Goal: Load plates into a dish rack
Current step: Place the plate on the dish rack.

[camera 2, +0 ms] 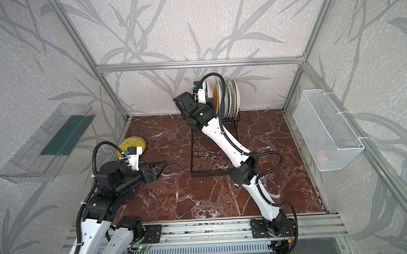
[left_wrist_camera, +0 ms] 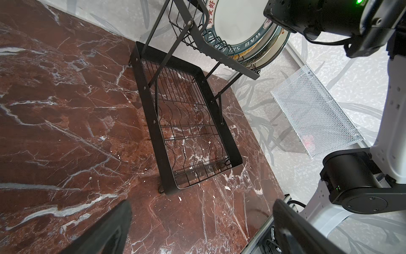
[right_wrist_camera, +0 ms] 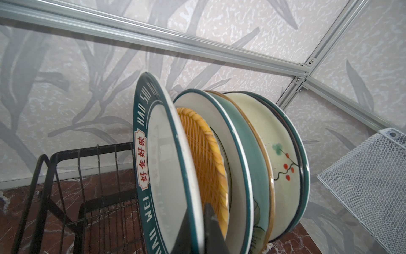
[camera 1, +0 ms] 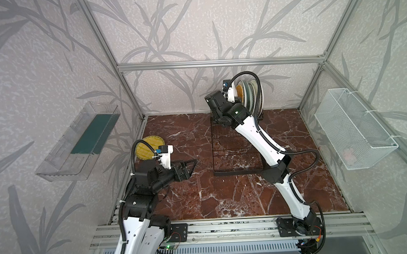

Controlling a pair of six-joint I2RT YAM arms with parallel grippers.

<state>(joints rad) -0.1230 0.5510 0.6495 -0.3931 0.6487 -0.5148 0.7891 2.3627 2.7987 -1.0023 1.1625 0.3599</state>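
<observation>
- Fingers (right_wrist_camera: 212,228) of the right gripper (right_wrist_camera: 196,211) are pinched tight on the rim of the lettered plate (right_wrist_camera: 162,154), one on each side. Fingers (left_wrist_camera: 105,231) of the left gripper (left_wrist_camera: 203,203) are spread wide with nothing between them, above the bare table (camera 1: 224,202).
- Table: apart from the rack, both top views show only one loose plate on it, so the job looks close to finished.
- Rack (camera 1: 237,172): it sits toward the back of the table. Its flat grid tray is empty, and every loaded plate stands in the raised slot row at the far end.
- Row of plates (camera 1: 250,94): several stand upright and close together. They include a woven plate (right_wrist_camera: 206,154), a white one with a teal rim, a pale teal one, a cream one with red berries, and darker ones behind. These count as done.
- Lettered plate: upright at the near end of the row, just beside the woven plate. Its foot is hidden, so I cannot tell whether it sits fully in a slot. This looks like the placing step, with only the release left.
- Yellow plate (camera 1: 149,146): flat by the table's left edge, partly behind the left wrist camera (camera 1: 164,152) and well apart from the rack. It appears to be the last one to load.
</observation>
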